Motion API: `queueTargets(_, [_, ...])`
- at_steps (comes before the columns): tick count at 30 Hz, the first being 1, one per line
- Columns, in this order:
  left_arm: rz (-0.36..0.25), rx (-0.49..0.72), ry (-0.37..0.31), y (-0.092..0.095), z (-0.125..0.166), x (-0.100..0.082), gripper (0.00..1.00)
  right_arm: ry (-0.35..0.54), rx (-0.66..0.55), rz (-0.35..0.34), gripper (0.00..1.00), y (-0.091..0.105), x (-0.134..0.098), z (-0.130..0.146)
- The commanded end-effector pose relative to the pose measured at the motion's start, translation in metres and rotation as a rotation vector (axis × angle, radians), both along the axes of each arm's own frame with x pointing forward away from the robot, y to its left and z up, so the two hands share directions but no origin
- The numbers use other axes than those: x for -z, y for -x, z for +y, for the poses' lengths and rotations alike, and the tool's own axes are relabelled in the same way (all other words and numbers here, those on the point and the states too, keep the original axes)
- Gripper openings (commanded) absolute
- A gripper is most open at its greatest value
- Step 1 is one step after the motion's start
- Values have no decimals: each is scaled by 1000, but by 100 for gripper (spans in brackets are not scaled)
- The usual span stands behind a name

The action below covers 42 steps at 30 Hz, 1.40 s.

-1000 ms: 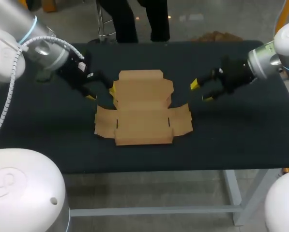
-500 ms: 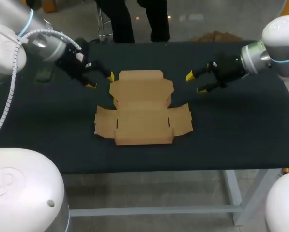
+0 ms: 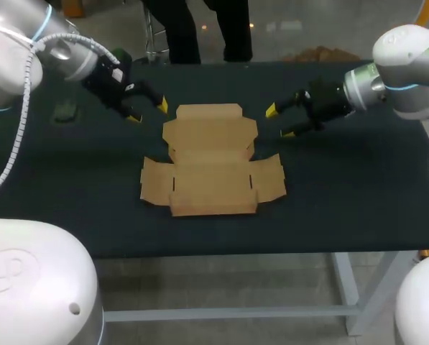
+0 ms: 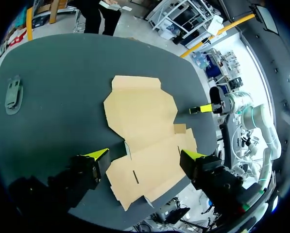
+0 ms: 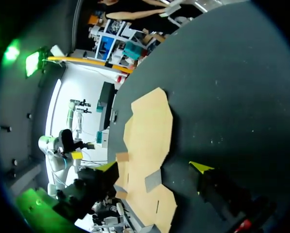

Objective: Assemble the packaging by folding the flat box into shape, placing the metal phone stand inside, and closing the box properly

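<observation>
The flat brown cardboard box point(image 3: 210, 162) lies unfolded in the middle of the black table, its flaps spread out. It also shows under my left gripper's fingers point(image 4: 140, 111) and ahead of my right gripper point(image 5: 147, 131). My left gripper point(image 3: 148, 111) hovers open off the box's far left corner, holding nothing point(image 4: 145, 155). Off the far right corner my right gripper point(image 3: 279, 121) is open and empty too point(image 5: 154, 167). A dark grey metal phone stand point(image 3: 63, 111) lies flat near the table's left edge, on the near side of my left arm point(image 4: 12, 94).
The black table point(image 3: 343, 194) has bare cloth to the right of the box and along its front edge. My right gripper's yellow tip point(image 4: 203, 109) shows across the box in the left wrist view.
Both grippers have moved from beside the box toward the table's far side, staying open. The right one has also come closer to the box's far flap. The box has not moved.
</observation>
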<state>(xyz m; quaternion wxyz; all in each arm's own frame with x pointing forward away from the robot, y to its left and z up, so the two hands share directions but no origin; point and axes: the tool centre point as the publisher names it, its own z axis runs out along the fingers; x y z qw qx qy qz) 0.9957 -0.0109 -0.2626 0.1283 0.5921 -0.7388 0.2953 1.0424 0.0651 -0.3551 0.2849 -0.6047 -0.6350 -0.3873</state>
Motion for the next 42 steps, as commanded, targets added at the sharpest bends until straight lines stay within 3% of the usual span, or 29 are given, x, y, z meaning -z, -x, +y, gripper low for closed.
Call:
queueTargets(1, [19,14,-5,-9,2,0,100,3,-28,25,100,-14,8,5])
queueTargets(7, [24,15,-5,-16,7,2,100,22,-31,38,99,-25,18,13])
queueTargets(11, [28,12,-4,-19,11,3,100,28,-36,42,82,-31,21,17])
queueTargets(32, [43,3,6,-15,13,11,100,37,-72,53,83,-52,42,42])
queueTargets(39, [50,-5,17,-13,13,15,100,1,-68,54,76,-51,46,50])
queueTargets(42, [52,-6,17,-12,13,16,100,-4,-71,56,67,-50,48,57])
